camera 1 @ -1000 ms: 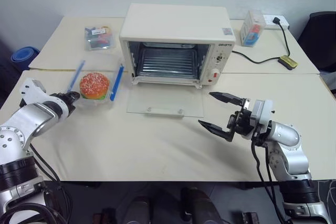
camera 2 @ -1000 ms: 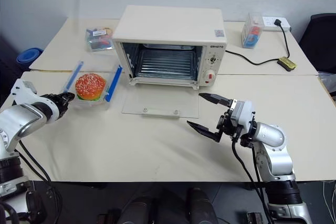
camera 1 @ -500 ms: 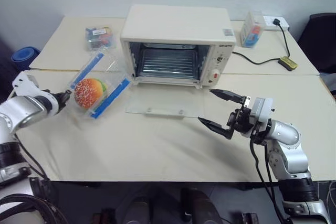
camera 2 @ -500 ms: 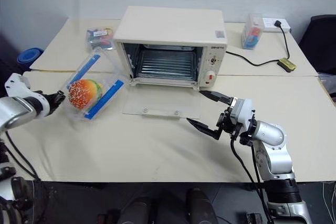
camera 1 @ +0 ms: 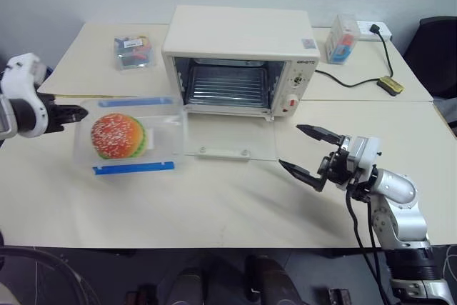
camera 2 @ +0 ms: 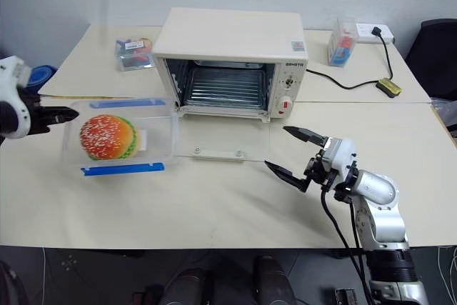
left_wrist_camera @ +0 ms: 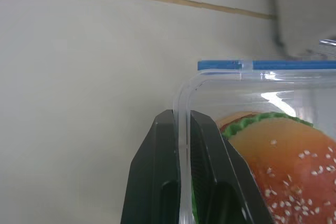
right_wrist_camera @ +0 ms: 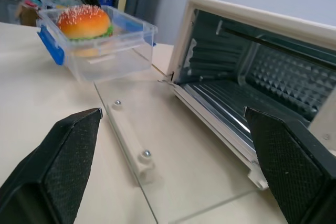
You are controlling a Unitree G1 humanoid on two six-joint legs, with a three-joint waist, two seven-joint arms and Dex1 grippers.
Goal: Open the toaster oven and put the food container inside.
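Note:
The cream-white toaster oven point(camera 1: 239, 41) stands at the back middle of the table, its glass door point(camera 1: 230, 139) folded down flat and its wire rack point(camera 1: 228, 83) bare. To its left the food container point(camera 1: 128, 137), a clear box with blue clips and a burger inside, hangs roughly level just above the table. My left gripper point(camera 1: 78, 113) is shut on the container's left rim, and the left wrist view shows the clear wall pinched between both fingers point(left_wrist_camera: 202, 145). My right gripper point(camera 1: 291, 146) stands open and holds nothing, right of the door's front edge.
A small clear box of colourful items point(camera 1: 134, 51) lies at the back left. Another small clear box point(camera 1: 343, 37) stands right of the oven, beside a wall socket point(camera 1: 375, 30). A black cable with an inline switch point(camera 1: 391, 83) trails across the right of the table.
My left gripper shut on the container's rim and lifted it off the table, turning it so that its blue clips now lie at the back and front. The right gripper drifted slightly to the right, still open.

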